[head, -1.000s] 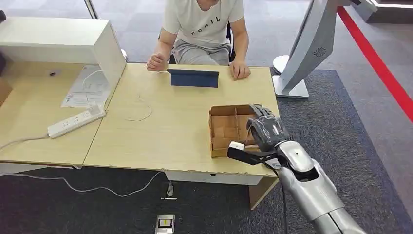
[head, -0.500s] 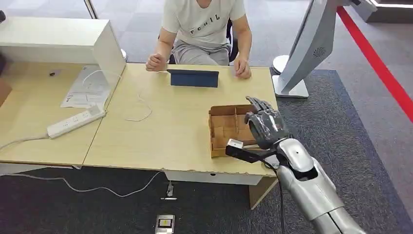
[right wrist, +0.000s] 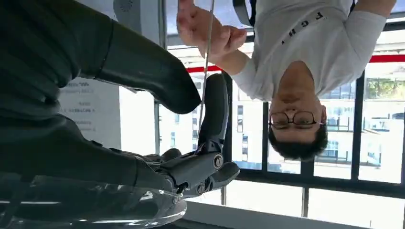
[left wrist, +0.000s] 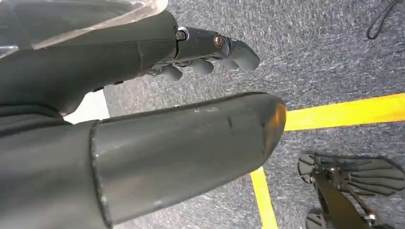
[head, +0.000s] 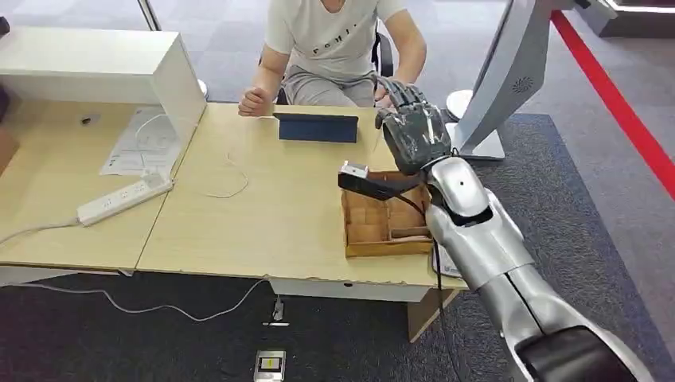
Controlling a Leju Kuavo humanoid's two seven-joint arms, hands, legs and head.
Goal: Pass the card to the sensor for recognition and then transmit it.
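- The right hand [head: 410, 137] has risen from beside the cardboard box [head: 387, 226] and now sits high over the far edge of the counter [head: 263, 215], close to the person [head: 334, 40] seated opposite.
- In the right wrist view, the card [right wrist: 207, 62] shows edge-on as a thin pale line, pinched between the thumb and a dark finger; the other fingers are curled loosely below it.
- The person's hand [right wrist: 203, 26] has come up to the card's far end and appears to touch or grip it there. A second ago that hand lay on the counter by the dark blue sensor stand [head: 317, 127].
- Judged from this, the hand-over stage of the task is under way; whether the card was read at the sensor cannot be told from these views.
- Compared with the earlier frames, the arm is stretched farther forward and the box's compartments lie uncovered.
- The left hand [left wrist: 205, 52] hangs over grey carpet with yellow floor tape [left wrist: 344, 112], fingers only slightly bent, holding nothing.
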